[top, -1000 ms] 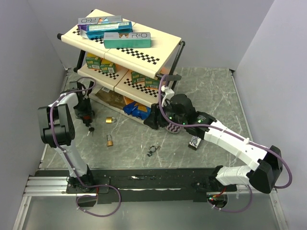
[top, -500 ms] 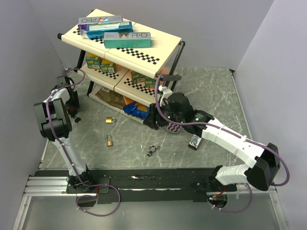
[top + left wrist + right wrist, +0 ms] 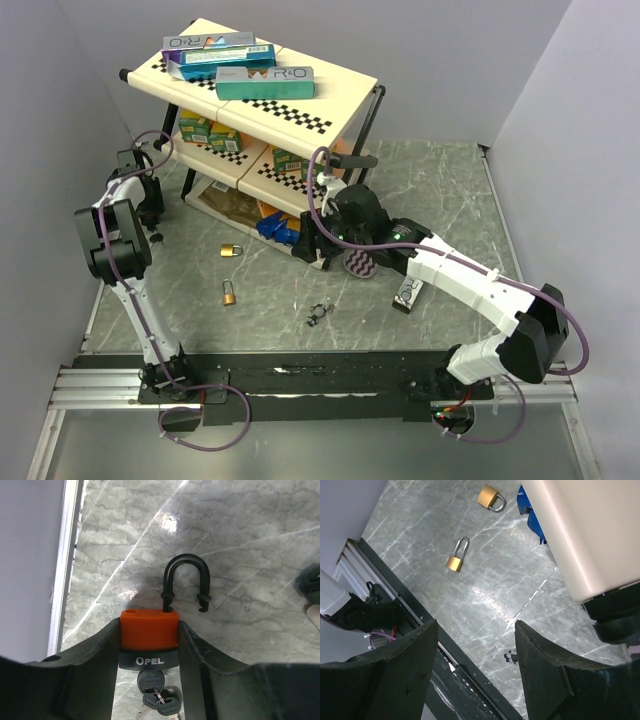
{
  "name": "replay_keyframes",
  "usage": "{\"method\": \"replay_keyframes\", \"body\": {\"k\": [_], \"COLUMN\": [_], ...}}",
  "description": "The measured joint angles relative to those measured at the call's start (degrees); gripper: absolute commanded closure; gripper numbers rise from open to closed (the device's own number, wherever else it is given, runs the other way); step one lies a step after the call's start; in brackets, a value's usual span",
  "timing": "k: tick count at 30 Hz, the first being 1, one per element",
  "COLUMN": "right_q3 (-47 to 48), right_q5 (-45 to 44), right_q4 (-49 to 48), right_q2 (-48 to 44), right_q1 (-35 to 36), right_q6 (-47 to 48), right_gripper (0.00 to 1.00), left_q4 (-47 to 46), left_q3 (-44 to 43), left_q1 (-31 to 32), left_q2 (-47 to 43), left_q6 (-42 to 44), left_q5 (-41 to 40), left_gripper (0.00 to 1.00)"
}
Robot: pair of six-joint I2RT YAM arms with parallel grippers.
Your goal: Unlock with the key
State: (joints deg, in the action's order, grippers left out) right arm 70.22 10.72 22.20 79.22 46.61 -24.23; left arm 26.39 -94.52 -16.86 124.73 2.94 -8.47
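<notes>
Key [image 3: 150, 682] sits in orange padlock [image 3: 149, 630]; boxes [image 3: 240, 65] crowd shelf [image 3: 345, 95].

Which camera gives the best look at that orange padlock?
The left wrist view: the orange padlock is close up, between the left gripper's fingers, black shackle open, keys hanging below. From the top view it is only a dark speck at that gripper. The right wrist view misses it.

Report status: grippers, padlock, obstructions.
Left gripper part open around orange padlock, key inserted, shackle open. Right gripper open, empty, beside shelf. Nothing obstructing.
</notes>
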Motion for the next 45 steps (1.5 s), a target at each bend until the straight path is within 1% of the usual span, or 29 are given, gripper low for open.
{"method": "replay_keyframes", "body": {"k": [1, 4, 5, 6, 13, 14, 16, 17, 18, 22, 24, 26, 27, 29, 31, 34, 38, 42, 45], "right_q3": [0.24, 0.37, 0.37, 0.37, 0.39, 0.37, 0.31, 0.17, 0.02, -0.15, -0.15, -0.15, -0.15, -1.14, -3.41, -9.62, -16.0, -21.77, -23.78], "right_q5": [0.04, 0.02, 0.02, -0.04, -0.42, -0.46, -0.68, -0.83, -0.96, -1.79, -2.64, -3.85, -4.55, -5.75, -6.69, -7.78, -9.46, -11.41, -11.82], "right_q4": [0.02, 0.09, 0.11, 0.11, 0.09, 0.02, -0.15, -0.26, -0.28, 0.0, 0.52, 1.36, 1.92, 1.86, 1.79, 1.64, 2.56, 2.67, 1.9], "right_q2": [0.28, 0.44, 0.44, 0.44, 0.37, 0.33, 0.22, 0.02, -0.28, -1.99, -3.17, -4.26, -4.92, -6.47, -8.44, -11.74, -13.25, -14.67, -14.29], "right_q1": [0.02, 0.07, 0.09, 0.13, 0.44, 0.48, 0.57, 0.66, 0.79, 1.51, 2.1, 2.86, 3.34, 4.09, 4.42, 4.55, 4.72, 4.96, 5.01], "right_q6": [0.13, 0.42, 0.46, 0.52, 1.46, 1.64, 2.08, 2.45, 2.8, 4.59, 5.7, 6.62, 7.19, 7.63, 7.61, 7.13, 6.58, 4.57, 2.62], "right_gripper": [0.31, 0.31, 0.31, 0.31, 0.3, 0.3, 0.3, 0.3, 0.3, 0.31, 0.31, 0.33, 0.35, 0.37, 0.38, 0.38, 0.39, 0.38, 0.37], "left_q4": [-0.44, -2.08, -2.16, -2.36, -0.87, -0.85, -0.79, -0.76, -0.81, -1.03, -0.81, -0.85, -1.14, -0.92, -0.39, 2.29, 5.2, 7.41, 7.28], "left_q3": [0.33, 1.97, 2.54, 3.1, 6.01, 6.8, 8.68, 9.42, 10.51, 13.27, 13.31, 13.94, 15.23, 19.37, 24.63, 32.33, 39.87, 46.18, 47.06], "left_q1": [-0.04, -0.11, -0.15, -0.15, -0.15, -0.15, -0.15, -0.15, -0.13, -0.13, -0.13, -0.07, 0.07, 0.94, 3.41, 10.03, 16.5, 19.89, 19.96], "left_q2": [-0.15, -0.92, -1.29, -1.66, -5.38, -6.62, -9.77, -11.37, -13.6, -22.86, -26.62, -30.56, -33.09, -39.26, -46.38, -57.92, -69.68, -79.93, -82.31], "left_q6": [-0.35, -1.84, -2.56, -3.21, -5.95, -6.43, -7.32, -7.39, -8.04, -9.66, -10.69, -12.52, -13.53, -15.37, -16.65, -19.58, -24.87, -30.08, -31.61], "left_q5": [0.07, 0.76, 1.31, 1.51, 4.17, 4.59, 4.9, 4.98, 4.94, 4.0, 3.93, 4.55, 5.09, 5.4, 5.6, 7.32, 9.88, 11.28, 11.26], "left_gripper": [0.41, 0.36, 0.28, 0.23, 0.13, 0.01, 0.01, 0.03, 0.04, 0.04, 0.03, 0.02, 0.02, 0.01, 0.01, 0.01, 0.01, 0.01, 0.01]}}
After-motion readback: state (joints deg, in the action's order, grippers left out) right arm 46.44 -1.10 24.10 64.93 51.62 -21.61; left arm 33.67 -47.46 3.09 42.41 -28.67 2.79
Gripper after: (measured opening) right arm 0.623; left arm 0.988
